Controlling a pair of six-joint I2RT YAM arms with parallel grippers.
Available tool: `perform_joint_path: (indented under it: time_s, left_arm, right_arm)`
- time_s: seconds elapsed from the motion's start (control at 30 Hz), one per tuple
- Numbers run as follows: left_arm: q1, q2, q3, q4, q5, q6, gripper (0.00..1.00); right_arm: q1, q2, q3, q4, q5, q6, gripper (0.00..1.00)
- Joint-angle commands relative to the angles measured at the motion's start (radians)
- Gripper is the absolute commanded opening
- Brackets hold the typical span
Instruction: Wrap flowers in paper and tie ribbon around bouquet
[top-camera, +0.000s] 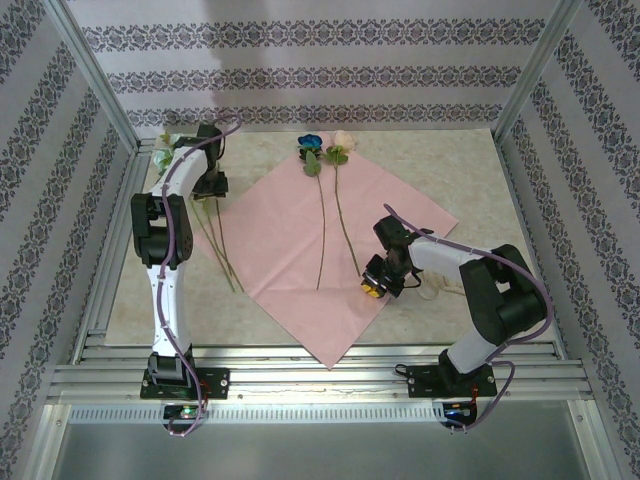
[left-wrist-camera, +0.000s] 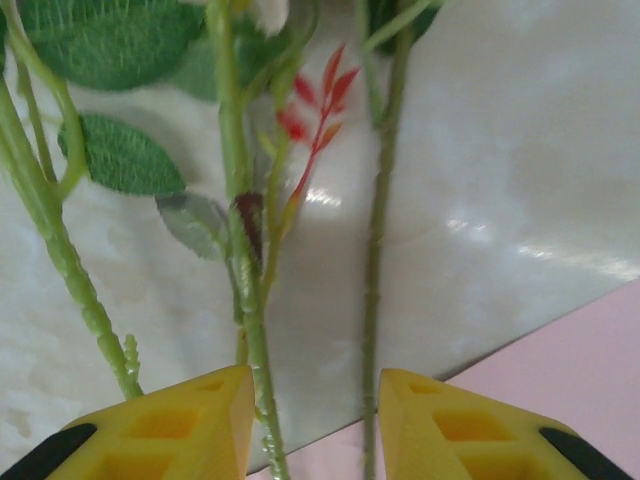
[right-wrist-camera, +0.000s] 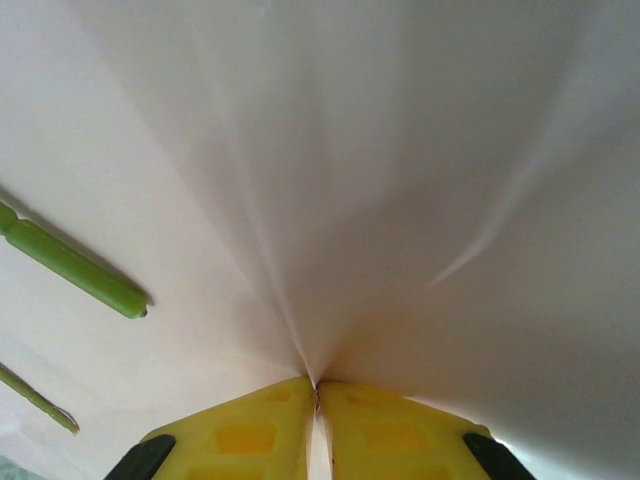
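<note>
top view: the pink paper lies flat as a diamond with two flowers on it. the left gripper hangs over more stems beyond the paper's left edge, and the right gripper sits at its right edge.
left wrist: the fingers stand apart with two stems between them, not clamped.
right wrist: the jaws are pinched tight on the paper, creases fanning ahead.
the step looks like gathering flowers onto the sheet. the next move calls for closing on the stems and carrying them right.

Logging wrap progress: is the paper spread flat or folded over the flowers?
Spread: the paper lies open, pink face up, two flowers lying uncovered on it. The right hand is shut on its right side, pulling creases.
</note>
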Motion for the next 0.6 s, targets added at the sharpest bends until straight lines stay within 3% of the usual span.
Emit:
perform_joint_path:
  time_s: [0.0, 0.2, 0.57]
  left_arm:
    - [0.023, -0.097, -0.061, 0.016, -0.030, 0.013, 0.38]
    - [0.071, -0.290, -0.289, 0.153, 0.043, -0.040, 0.41]
    - [0.193, -0.210, -0.320, 0.260, 0.257, -0.050, 0.39]
  right_arm:
    - [0.010, 0.092, -0.047, -0.007, 0.050, -0.020, 0.14]
    - [0.009, 0.096, -0.043, -0.008, 0.050, -0.023, 0.14]
    - [0.010, 0.091, -0.048, -0.012, 0.047, -0.029, 0.14]
